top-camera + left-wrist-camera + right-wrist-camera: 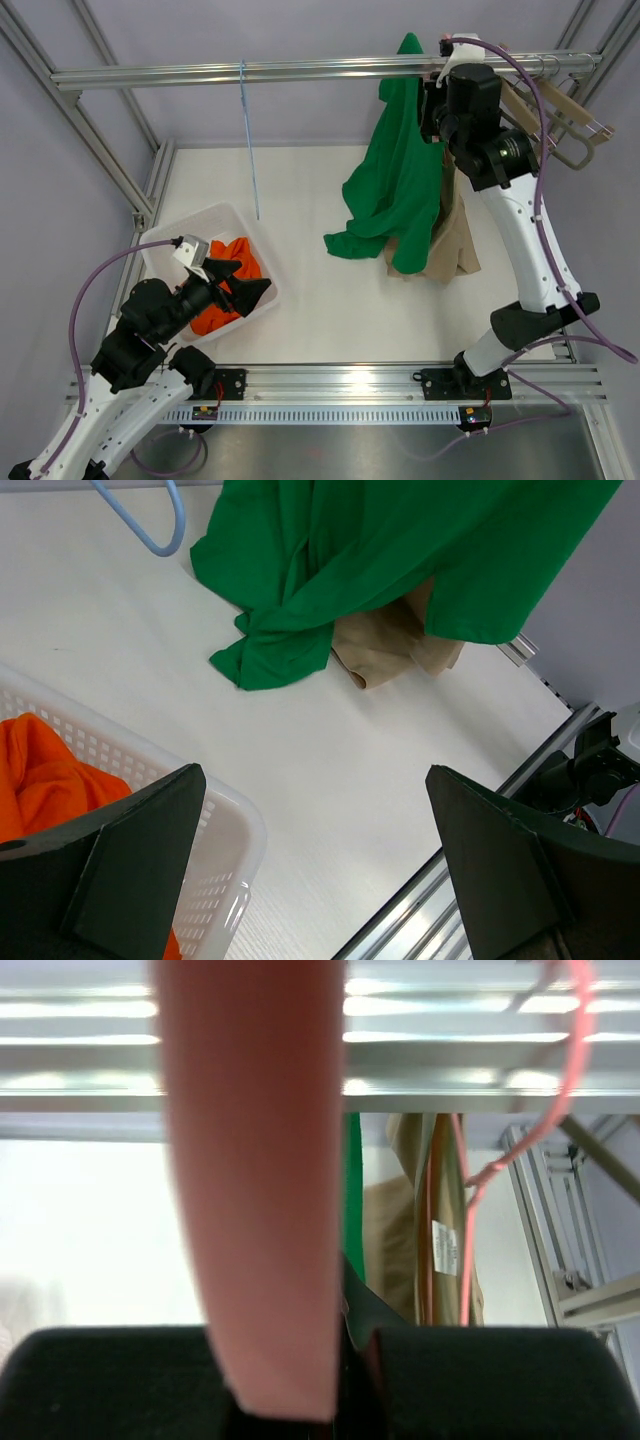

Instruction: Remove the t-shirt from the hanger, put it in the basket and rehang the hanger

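Observation:
The green t-shirt (400,170) hangs from the top rail (300,72), and its lower part lies bunched on the white table (290,640). High up at the rail, my right gripper (437,72) is at the shirt's top. In the right wrist view a broad pink hanger (250,1190) runs up from between the jaws, and the right gripper (345,1370) is shut on it. A strip of the green t-shirt (352,1190) shows just behind. My left gripper (240,282) hovers low over the basket, wide open (315,830) and holding nothing.
A tan garment (455,240) hangs right behind the green one. A white basket (200,220) at the left holds an orange garment (235,262). An empty blue hanger (250,140) dangles from the rail's left part. Wooden hangers (560,110) hang at the rail's right end.

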Motion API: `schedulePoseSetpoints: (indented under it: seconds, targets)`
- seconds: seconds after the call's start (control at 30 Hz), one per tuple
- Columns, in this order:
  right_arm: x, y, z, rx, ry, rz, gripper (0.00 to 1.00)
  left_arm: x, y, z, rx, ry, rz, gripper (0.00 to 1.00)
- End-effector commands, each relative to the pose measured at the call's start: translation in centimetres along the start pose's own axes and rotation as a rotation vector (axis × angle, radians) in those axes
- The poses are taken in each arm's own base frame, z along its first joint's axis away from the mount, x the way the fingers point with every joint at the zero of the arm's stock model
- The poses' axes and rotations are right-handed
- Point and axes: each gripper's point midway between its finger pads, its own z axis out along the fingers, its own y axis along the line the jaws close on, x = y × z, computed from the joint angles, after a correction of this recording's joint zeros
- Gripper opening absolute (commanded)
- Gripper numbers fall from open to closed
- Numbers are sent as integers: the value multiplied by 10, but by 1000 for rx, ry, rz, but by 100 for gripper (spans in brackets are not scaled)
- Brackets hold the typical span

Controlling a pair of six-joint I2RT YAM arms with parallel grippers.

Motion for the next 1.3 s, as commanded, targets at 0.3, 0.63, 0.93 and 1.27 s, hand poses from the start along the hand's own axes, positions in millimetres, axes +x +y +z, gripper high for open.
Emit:
schedulePoseSetpoints:
  seconds: [0.3, 0.63, 0.93, 1.27]
  targets:
    - [8, 10, -42, -107, -141, 103, 0, -8, -11, 6, 57, -14, 10, 99]
    - [48, 71, -74, -243, -179, 171, 0, -22, -41, 11, 194, 15, -18, 99]
    - [27, 120, -97, -286, -250, 279, 0, -29, -82, 28, 222, 71, 7, 99]
    - [2, 139, -114, -334, -302, 392, 0, -6, -165, 62, 233, 129, 105, 99]
